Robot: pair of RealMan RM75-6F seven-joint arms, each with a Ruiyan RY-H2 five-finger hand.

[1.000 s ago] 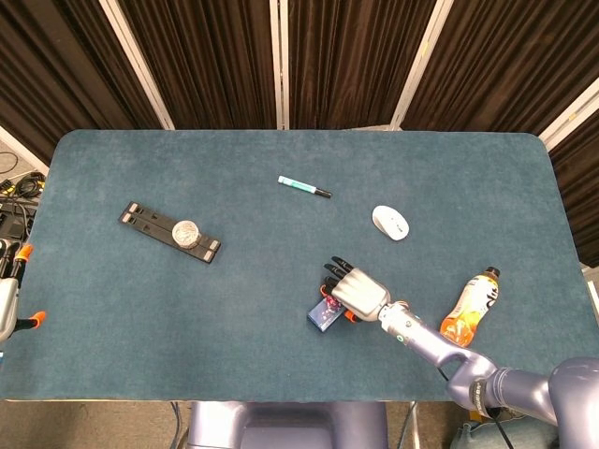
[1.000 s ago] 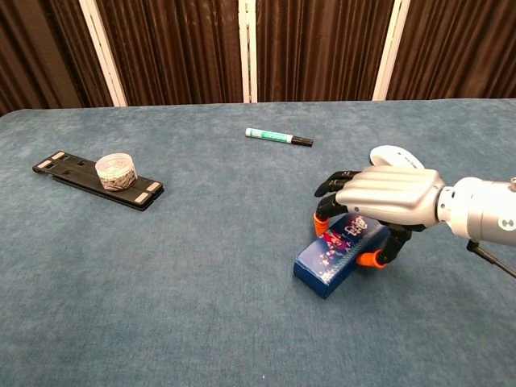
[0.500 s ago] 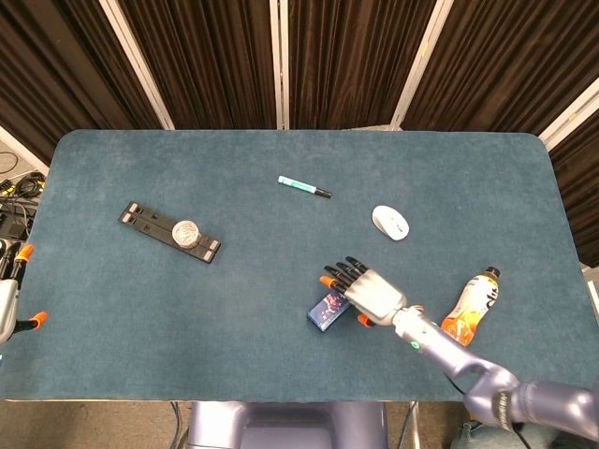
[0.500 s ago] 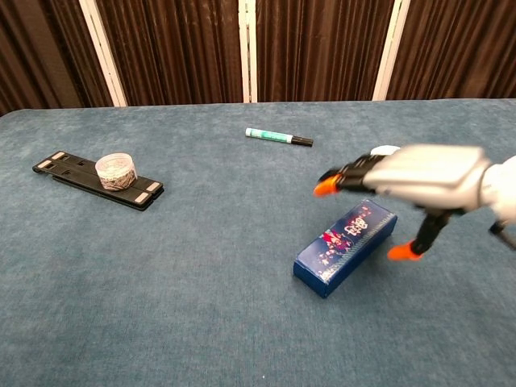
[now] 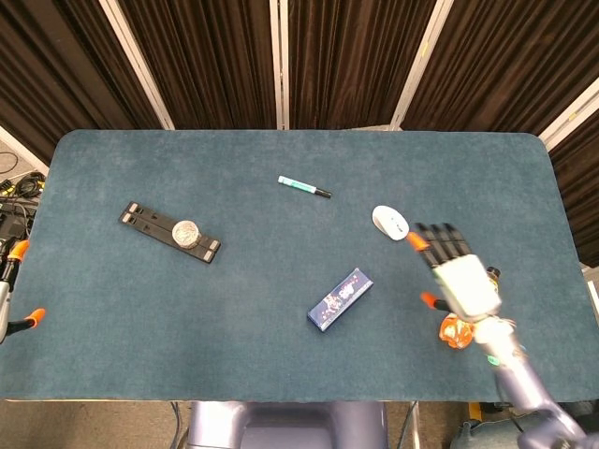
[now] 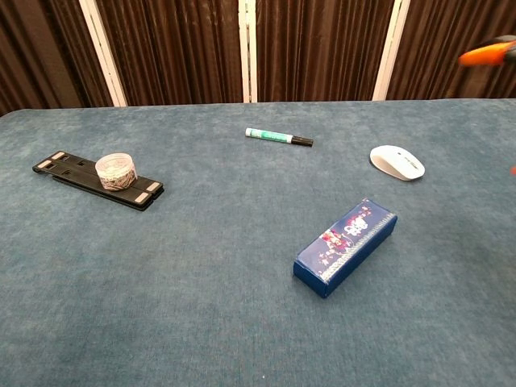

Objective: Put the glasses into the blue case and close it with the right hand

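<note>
- Blue case (image 6: 345, 247) sits shut on the teal table (image 5: 140, 299), lid down, nothing touching it; glasses not visible, presumably inside.
- Right hand (image 5: 456, 271) was cupped over the case a second ago, has since let go and lifted off to the right; now raised, holding nothing, fingers spread wide.
- Change suggests the closing step is finished and the arm is retreating; task looks essentially done.
- Case lies near table centre, well apart from the hand, to its left in head view; the hand hangs over the orange bottle (image 5: 454, 329), near the white mouse (image 5: 389, 222).
- Chest view catches only an orange fingertip at the top right edge.
- Left hand: only orange bits at the far left edge, state unclear.
</note>
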